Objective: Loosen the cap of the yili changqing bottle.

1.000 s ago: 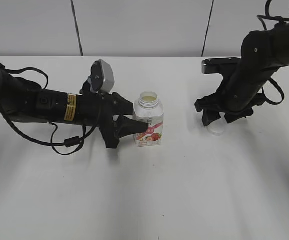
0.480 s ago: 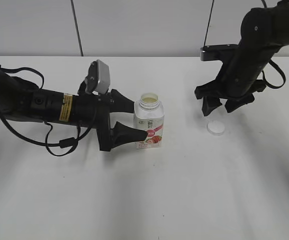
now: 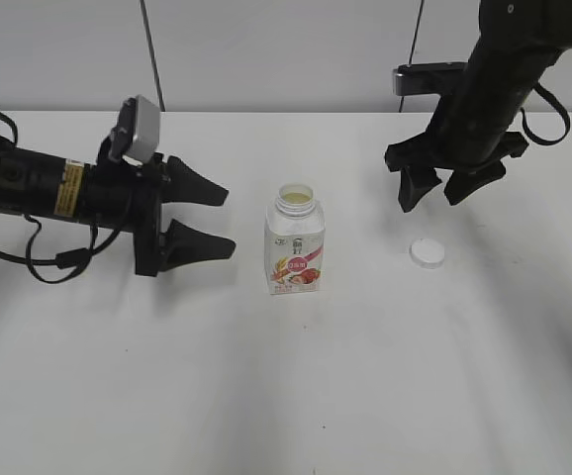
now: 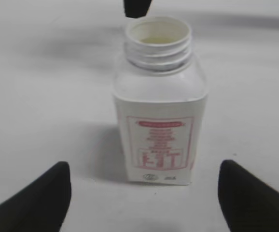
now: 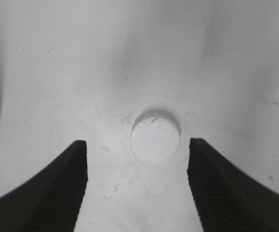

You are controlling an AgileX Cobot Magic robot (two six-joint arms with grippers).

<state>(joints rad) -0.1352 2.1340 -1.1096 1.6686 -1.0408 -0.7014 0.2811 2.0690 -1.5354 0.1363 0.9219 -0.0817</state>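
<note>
The yili changqing bottle stands upright in the middle of the white table with its neck open and no cap on it; it fills the left wrist view. The white cap lies flat on the table to the right, and shows in the right wrist view. My left gripper is open and empty, a little to the left of the bottle. My right gripper is open and empty, hovering above the cap.
The white table ends at a pale wall at the back. Both black arms reach in from the sides, with cables looped by the left arm.
My left gripper has let go of the bottle and drawn back to the left. My right gripper has released the cap onto the table and risen above it.
</note>
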